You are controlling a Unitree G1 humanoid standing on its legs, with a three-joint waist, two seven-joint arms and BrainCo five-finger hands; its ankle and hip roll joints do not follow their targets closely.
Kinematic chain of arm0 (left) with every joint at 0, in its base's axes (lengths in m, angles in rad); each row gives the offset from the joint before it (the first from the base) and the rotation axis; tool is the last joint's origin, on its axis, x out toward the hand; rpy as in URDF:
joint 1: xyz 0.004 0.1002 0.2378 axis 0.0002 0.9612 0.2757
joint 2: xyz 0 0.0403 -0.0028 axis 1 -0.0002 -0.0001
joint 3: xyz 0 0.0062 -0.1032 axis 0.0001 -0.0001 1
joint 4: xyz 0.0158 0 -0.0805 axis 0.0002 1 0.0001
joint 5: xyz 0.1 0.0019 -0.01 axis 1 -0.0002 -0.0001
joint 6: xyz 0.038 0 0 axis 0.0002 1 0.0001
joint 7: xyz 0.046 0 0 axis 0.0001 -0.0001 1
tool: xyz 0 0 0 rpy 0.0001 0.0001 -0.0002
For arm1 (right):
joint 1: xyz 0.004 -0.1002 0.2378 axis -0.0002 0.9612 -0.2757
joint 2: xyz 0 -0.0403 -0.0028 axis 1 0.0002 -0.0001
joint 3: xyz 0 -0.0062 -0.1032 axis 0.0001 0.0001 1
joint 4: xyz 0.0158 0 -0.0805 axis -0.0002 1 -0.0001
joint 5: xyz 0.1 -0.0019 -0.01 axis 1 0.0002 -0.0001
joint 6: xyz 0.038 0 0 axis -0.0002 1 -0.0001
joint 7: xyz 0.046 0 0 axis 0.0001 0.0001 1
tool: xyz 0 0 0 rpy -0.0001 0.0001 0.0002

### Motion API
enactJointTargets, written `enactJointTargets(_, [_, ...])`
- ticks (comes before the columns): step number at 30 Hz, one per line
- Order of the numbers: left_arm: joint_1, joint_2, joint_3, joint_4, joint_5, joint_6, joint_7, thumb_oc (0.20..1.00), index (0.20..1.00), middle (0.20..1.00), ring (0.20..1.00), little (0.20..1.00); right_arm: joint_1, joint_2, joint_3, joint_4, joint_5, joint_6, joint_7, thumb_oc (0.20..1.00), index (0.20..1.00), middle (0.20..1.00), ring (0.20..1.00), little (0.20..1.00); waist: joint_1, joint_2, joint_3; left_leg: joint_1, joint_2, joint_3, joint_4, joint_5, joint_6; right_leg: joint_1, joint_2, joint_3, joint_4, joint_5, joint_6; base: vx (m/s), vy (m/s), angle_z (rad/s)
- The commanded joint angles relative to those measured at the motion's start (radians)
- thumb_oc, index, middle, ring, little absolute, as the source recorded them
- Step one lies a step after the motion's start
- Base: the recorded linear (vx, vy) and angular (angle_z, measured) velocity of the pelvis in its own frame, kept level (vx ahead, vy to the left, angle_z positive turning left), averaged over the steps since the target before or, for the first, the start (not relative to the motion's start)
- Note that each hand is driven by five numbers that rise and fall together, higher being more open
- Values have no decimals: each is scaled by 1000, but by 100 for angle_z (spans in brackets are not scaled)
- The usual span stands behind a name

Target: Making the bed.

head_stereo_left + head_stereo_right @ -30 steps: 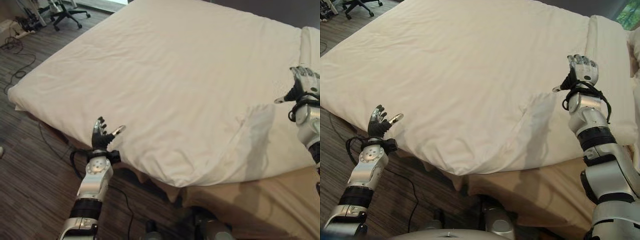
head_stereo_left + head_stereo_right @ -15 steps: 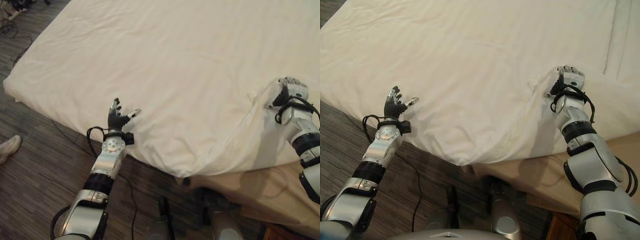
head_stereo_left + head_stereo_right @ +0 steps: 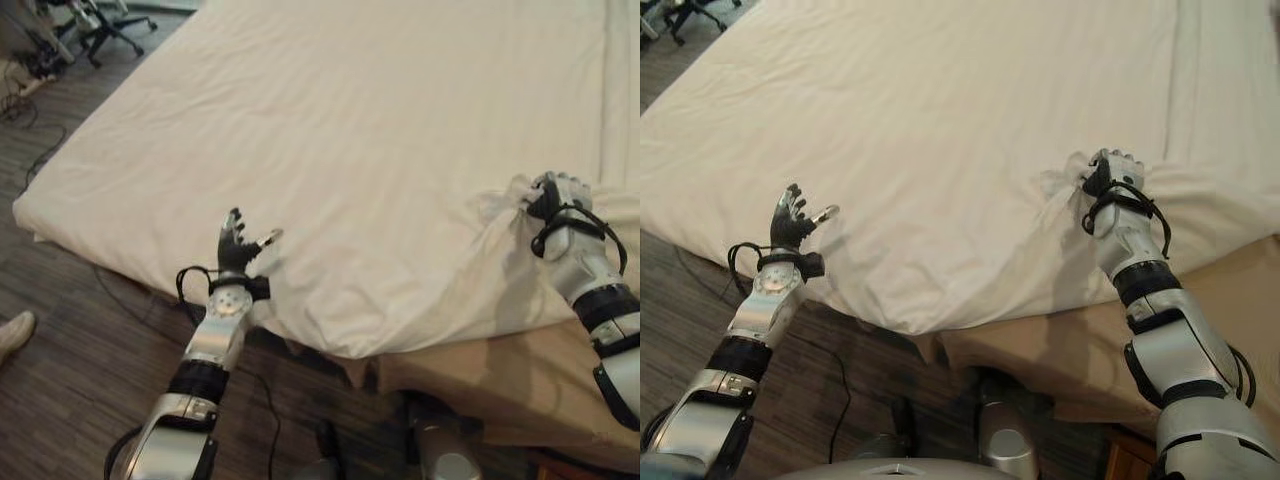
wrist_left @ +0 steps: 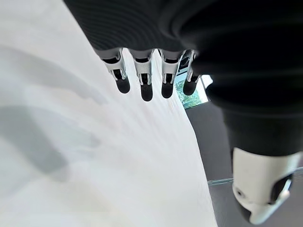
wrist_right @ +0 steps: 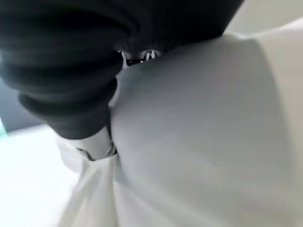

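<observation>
A white duvet [image 3: 380, 130] covers the bed and hangs over its near edge. My right hand [image 3: 1110, 180] is at the duvet's near right part, with fingers curled into a bunched fold of the cloth [image 3: 505, 205]; the right wrist view has the cloth [image 5: 203, 142] pressed up against the hand. My left hand [image 3: 238, 245] stands upright at the duvet's near left edge, fingers straight and spread, thumb out, holding nothing. Its fingers [image 4: 142, 80] hang just above the white cloth [image 4: 71, 165].
The tan mattress side [image 3: 520, 380] shows under the duvet's near corner. A folded-back white band [image 3: 1230, 90] runs along the bed's right side. Wooden floor [image 3: 70, 380] lies to the left, with office chairs [image 3: 95, 25] far back and a person's shoe [image 3: 12, 335] at the left edge.
My right hand has closed on the duvet and gathered it into a bunch. The left hand stays open at the near left edge. The camera has shifted.
</observation>
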Motion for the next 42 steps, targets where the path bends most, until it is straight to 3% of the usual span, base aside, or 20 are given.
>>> enactJointTargets(1, [21,65,0,22,13,-6,-25,1000,1000,1000,1000,1000,24,-44,-11,58,-10,6,-11,200,200,200,200,200,3,-56,-104,-60,25,-18,12,10,-23,65,-126,16,19,-159,112,-34,75,-34])
enactJointTargets(7, [121,43,57,-10,13,18,-62,1000,1000,1000,1000,1000,217,-52,-155,-13,-23,8,-2,200,200,200,200,200,-9,-75,-123,-26,21,5,12,-4,-8,75,-126,49,19,-150,118,-40,54,-18])
enactJointTargets(15, [174,18,94,-24,23,30,-88,1000,1000,1000,1000,1000,387,-99,-315,-7,-14,29,-1,200,200,200,200,200,-73,-52,-124,11,28,65,12,-10,-10,70,-121,102,19,-145,122,-27,-1,-24])
enactJointTargets(20, [198,-16,103,-24,24,36,-95,1000,1000,1000,1000,1000,492,-76,-375,28,-8,36,-8,200,200,200,200,200,-91,-42,-122,21,40,75,12,-7,-15,78,-111,108,19,-155,118,-11,-47,-7])
enactJointTargets(22, [207,-26,103,-19,28,37,-98,1000,1000,1000,1000,1000,528,-56,-378,77,-7,39,-6,332,332,332,332,332,-97,-40,-121,20,46,78,12,-3,-18,81,-105,108,19,-160,117,-6,-63,-4])
enactJointTargets(23, [208,-25,102,-20,28,37,-98,1000,1000,1000,1000,1000,529,-56,-377,80,-6,37,-8,492,492,492,492,492,-96,-40,-122,21,47,78,12,-3,-19,81,-105,108,19,-160,117,-3,-33,-2])
enactJointTargets(25, [217,-32,107,-24,30,41,-99,1000,1000,1000,1000,1000,567,-36,-396,103,-2,43,-9,1000,1000,1000,1000,1000,-102,-40,-122,20,52,79,12,-1,-21,84,-102,106,19,-163,115,-6,-57,-6])
enactJointTargets(32, [222,-44,118,-17,31,43,-84,1000,1000,1000,1000,1000,715,54,-435,241,80,27,-29,1000,1000,1000,1000,1000,-124,-47,-122,13,72,79,12,12,-32,87,-87,93,19,-171,111,-7,-51,0])
enactJointTargets(42, [218,-50,87,-19,33,41,-56,1000,1000,1000,1000,1000,811,207,-400,652,222,5,-23,1000,1000,1000,1000,1000,-119,-89,-129,11,82,70,12,15,-36,101,-76,73,19,-174,112,-5,-26,-3])
